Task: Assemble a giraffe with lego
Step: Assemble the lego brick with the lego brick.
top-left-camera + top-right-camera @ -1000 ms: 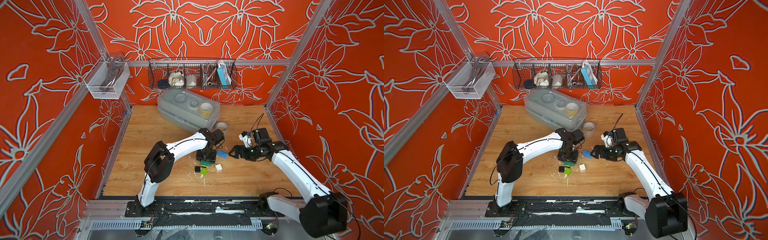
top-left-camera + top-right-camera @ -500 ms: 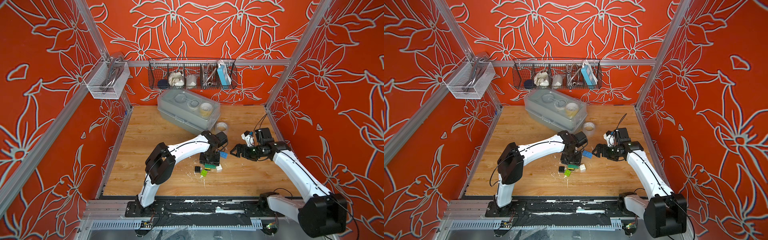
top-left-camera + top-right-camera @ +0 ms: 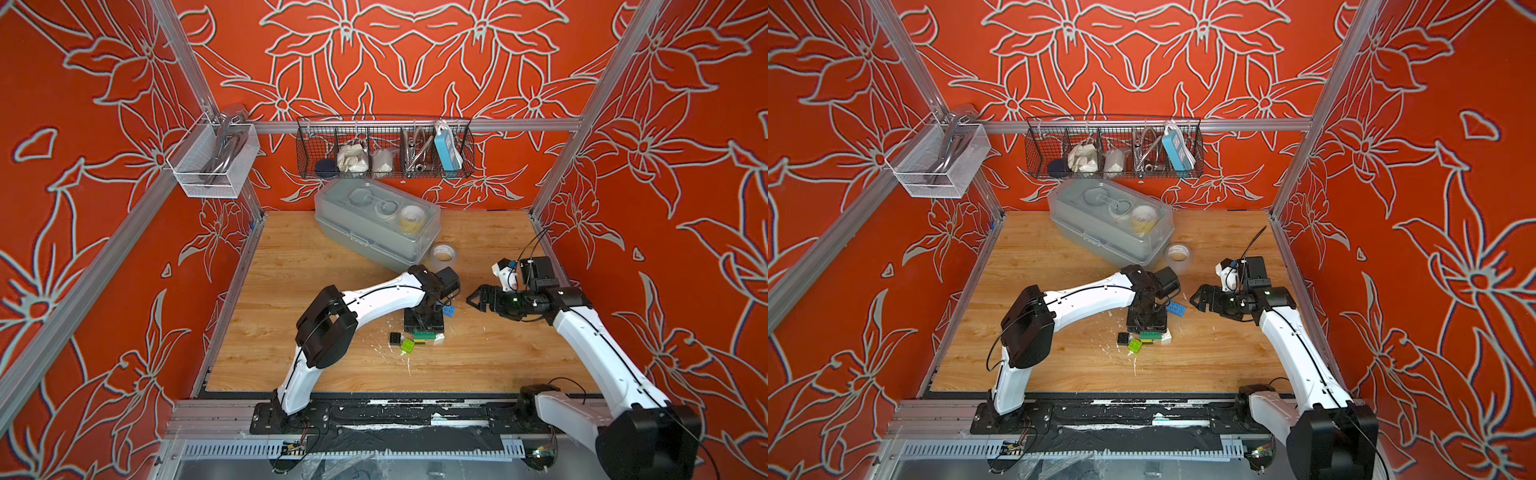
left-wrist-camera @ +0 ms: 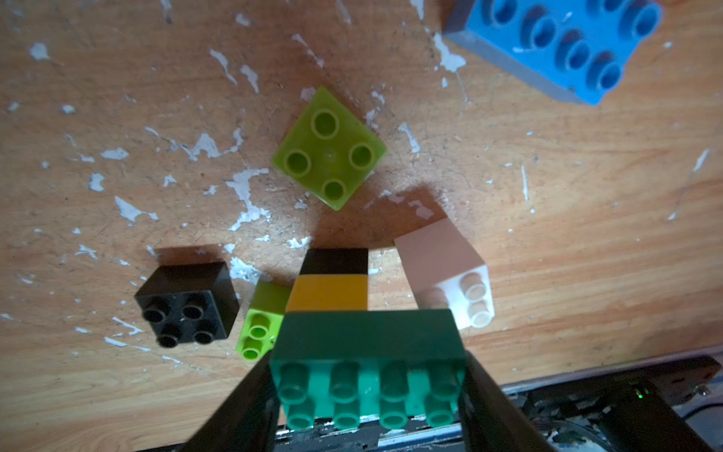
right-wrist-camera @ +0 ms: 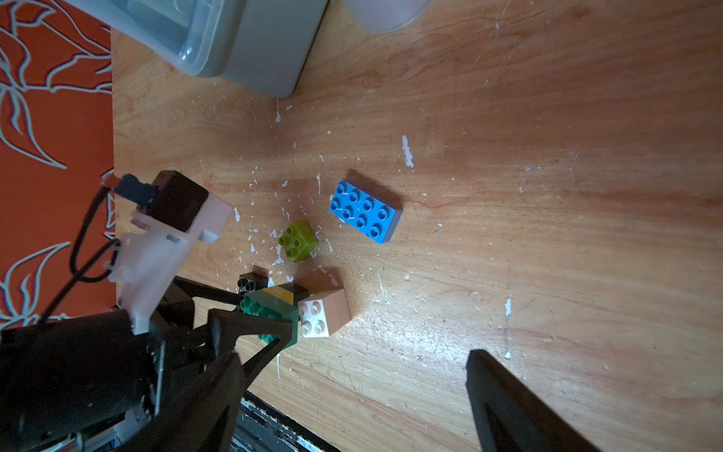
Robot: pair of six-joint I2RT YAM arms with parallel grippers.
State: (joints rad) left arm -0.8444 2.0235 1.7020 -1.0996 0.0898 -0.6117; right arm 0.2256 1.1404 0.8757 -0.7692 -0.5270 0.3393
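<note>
Left gripper (image 4: pixel 367 389): clamped on the dark green brick (image 4: pixel 367 338), lower centre, left wrist view.
Giraffe (image 3: pixel 424 335): that brick tops a yellow-black leg (image 4: pixel 330 289); white cube (image 4: pixel 450 274) just beside, uncovered.
Right gripper (image 3: pixel 478 297): jaws apart, empty.
Next, likely: level the brick, square the white cube underneath, then press.

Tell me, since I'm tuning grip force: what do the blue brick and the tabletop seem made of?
Blue brick: likely hard moulded plastic, smooth, slightly glossy; crisp hollow studs. Tabletop: wood-grain board, perhaps laminate, matte; white flecks suggest a chipped surface layer.
</note>
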